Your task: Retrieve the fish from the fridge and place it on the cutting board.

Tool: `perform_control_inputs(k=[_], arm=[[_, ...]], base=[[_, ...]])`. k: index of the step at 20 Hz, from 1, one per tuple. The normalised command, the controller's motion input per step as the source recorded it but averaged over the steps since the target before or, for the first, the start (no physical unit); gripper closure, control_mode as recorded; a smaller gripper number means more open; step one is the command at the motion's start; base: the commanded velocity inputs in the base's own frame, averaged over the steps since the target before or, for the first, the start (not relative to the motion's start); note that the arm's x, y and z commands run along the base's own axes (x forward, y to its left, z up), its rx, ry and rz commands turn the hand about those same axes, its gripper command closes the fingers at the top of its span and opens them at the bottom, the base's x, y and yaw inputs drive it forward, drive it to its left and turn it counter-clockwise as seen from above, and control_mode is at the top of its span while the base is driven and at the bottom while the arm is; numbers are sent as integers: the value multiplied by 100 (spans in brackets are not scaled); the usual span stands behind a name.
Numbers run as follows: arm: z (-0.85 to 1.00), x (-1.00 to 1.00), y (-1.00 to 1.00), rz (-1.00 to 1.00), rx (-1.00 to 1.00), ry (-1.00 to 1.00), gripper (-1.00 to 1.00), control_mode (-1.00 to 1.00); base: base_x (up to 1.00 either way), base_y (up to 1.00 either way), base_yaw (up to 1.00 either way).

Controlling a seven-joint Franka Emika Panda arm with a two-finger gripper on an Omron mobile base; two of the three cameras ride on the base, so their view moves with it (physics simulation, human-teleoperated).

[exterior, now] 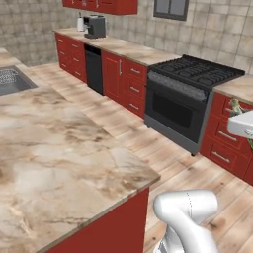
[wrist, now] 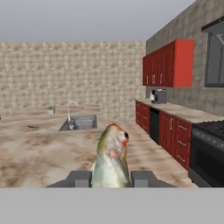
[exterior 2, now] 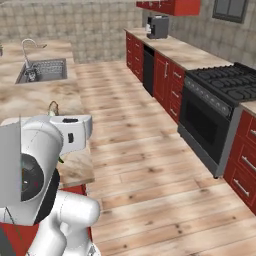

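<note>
The end effector (wrist: 111, 178) squeezes the fish (wrist: 112, 157) at the bottom middle of the frame. The fish looks light and slippery, so hold its middle.

Even bright render, faint shadows, slightly soft.

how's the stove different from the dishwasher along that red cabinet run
The stove is wide and dark grey, with black burner grates on top and a row of knobs above its door; the dishwasher is a narrow, plain black panel set under the counter. The stove stands out from the red cabinets, while the dishwasher sits flush with them. The stove is nearer the cameras, the dishwasher farther along. Both are dark, closed and built into the same run.
</note>
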Motion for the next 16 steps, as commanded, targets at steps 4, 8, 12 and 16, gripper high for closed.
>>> perform_control_inputs(k=[4,8,12,16], arm=[[0,0,0,0,0,0,100,100],[0,0,0,0,0,0,100,100],[0,0,0,0,0,0,100,100],[0,0,0,0,0,0,100,100]], base=[[100,-76,-4],[100,9,-1],[100,-19,-36],[34,-49,-88]])
